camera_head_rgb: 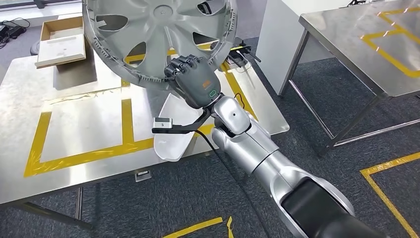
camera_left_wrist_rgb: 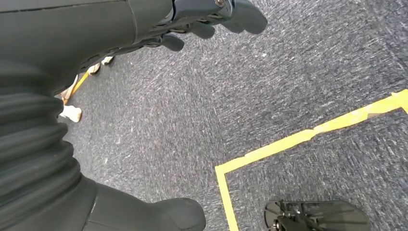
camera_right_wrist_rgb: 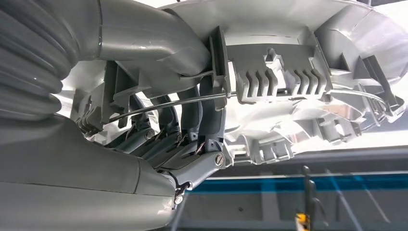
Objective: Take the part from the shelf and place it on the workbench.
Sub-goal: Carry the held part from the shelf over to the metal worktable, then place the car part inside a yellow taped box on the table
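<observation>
A large silver wheel cover (camera_head_rgb: pixel 148 34) with curved spokes hangs tilted over the far side of the steel workbench (camera_head_rgb: pixel 74 124). My right hand (camera_head_rgb: pixel 190 74) grips its lower rim, fingers curled over the edge. In the right wrist view the thumb and dark fingers (camera_right_wrist_rgb: pixel 192 120) clamp the ribbed inner rim of the wheel cover (camera_right_wrist_rgb: pixel 288 72). A white curved part (camera_head_rgb: pixel 173 129) lies on the bench under my wrist. My left hand (camera_left_wrist_rgb: pixel 202 21) hangs over the grey carpet with its fingers loosely apart, holding nothing.
A wooden box (camera_head_rgb: pixel 62 39) stands at the bench's far left corner. Yellow tape (camera_head_rgb: pixel 89 153) marks a rectangle on the bench top. A second steel table (camera_head_rgb: pixel 366 44) stands to the right. A black tool (camera_head_rgb: pixel 242 52) lies at the bench's far right edge.
</observation>
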Robot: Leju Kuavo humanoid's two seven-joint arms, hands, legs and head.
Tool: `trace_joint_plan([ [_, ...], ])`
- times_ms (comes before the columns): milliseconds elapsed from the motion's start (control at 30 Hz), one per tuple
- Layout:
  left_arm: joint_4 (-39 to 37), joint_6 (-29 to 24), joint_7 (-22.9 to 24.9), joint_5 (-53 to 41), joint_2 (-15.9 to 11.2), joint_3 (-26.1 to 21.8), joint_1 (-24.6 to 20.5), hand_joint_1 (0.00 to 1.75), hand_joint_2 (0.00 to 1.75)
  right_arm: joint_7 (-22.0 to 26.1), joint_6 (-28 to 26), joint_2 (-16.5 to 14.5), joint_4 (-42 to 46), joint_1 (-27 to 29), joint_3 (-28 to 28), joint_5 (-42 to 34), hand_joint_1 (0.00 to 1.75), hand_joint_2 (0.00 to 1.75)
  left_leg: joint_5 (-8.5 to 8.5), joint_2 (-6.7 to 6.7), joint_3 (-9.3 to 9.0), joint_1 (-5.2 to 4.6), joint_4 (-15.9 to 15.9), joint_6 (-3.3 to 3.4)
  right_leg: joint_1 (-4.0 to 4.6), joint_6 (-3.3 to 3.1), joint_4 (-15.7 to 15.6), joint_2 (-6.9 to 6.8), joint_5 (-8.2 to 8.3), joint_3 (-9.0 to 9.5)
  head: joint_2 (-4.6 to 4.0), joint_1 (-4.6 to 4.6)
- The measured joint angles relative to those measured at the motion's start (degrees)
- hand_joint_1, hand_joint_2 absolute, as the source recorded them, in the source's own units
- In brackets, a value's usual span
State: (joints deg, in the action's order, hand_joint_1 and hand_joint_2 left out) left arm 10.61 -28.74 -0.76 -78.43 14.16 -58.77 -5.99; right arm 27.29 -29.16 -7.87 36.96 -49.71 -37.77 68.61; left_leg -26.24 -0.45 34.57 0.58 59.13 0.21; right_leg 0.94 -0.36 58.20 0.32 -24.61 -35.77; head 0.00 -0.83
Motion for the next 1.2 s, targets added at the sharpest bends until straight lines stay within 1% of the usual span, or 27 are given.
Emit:
trace_joint_plan([
  [133,0.0,0.0,-0.1,-0.1,-0.1,0.3,0.0,0.00,1.75,-0.1,0.0,-0.2,-1.0,-0.1,0.0,0.1,1.75,1.75,0.17,0.01,-0.33,0.00,-0.6,-0.49,-0.01,-0.39,0.0,0.03,-0.10,0.02,0.00,0.01],
  [300,0.0,0.5,-1.2,-1.1,-0.1,1.2,0.0,0.00,1.75,-1.2,0.0,-0.5,-3.3,-0.3,0.1,0.2,1.75,1.75,0.29,0.01,-0.46,0.00,-0.8,-0.80,0.00,-0.62,0.0,0.00,-0.15,0.05,0.00,0.00],
  [600,0.0,1.0,-1.8,-2.4,-0.1,2.4,0.0,0.00,1.75,-2.1,1.6,-0.6,-8.9,-1.4,1.1,0.1,1.75,1.75,0.33,0.01,-0.45,-0.01,-0.9,-0.86,-0.10,-0.72,0.0,-0.01,-0.11,0.06,0.00,-0.02],
  [900,0.0,1.0,-1.9,-2.7,-0.1,2.8,0.0,0.00,1.75,-2.3,1.9,-1.0,-11.3,-2.2,1.1,0.3,1.75,1.75,0.28,0.00,-0.43,-0.03,-0.8,-0.82,-0.16,-0.71,0.0,-0.02,-0.12,0.06,0.00,-0.02],
  [1067,0.0,0.9,-2.5,-3.6,0.0,3.5,-0.2,0.00,1.75,-5.5,5.5,-1.1,-13.3,-3.3,1.0,3.0,1.75,1.75,0.28,-0.02,-0.44,-0.03,-0.8,-0.82,-0.16,-0.71,0.0,-0.04,-0.11,0.07,0.00,-0.02],
  [1200,0.0,0.7,-2.4,-3.7,0.2,3.8,-0.2,0.00,1.75,-7.4,6.3,-1.5,-15.2,-3.4,0.9,4.0,1.75,1.75,0.28,0.01,-0.45,-0.03,-0.8,-0.82,-0.16,-0.71,0.0,-0.02,-0.11,0.07,0.00,0.00],
])
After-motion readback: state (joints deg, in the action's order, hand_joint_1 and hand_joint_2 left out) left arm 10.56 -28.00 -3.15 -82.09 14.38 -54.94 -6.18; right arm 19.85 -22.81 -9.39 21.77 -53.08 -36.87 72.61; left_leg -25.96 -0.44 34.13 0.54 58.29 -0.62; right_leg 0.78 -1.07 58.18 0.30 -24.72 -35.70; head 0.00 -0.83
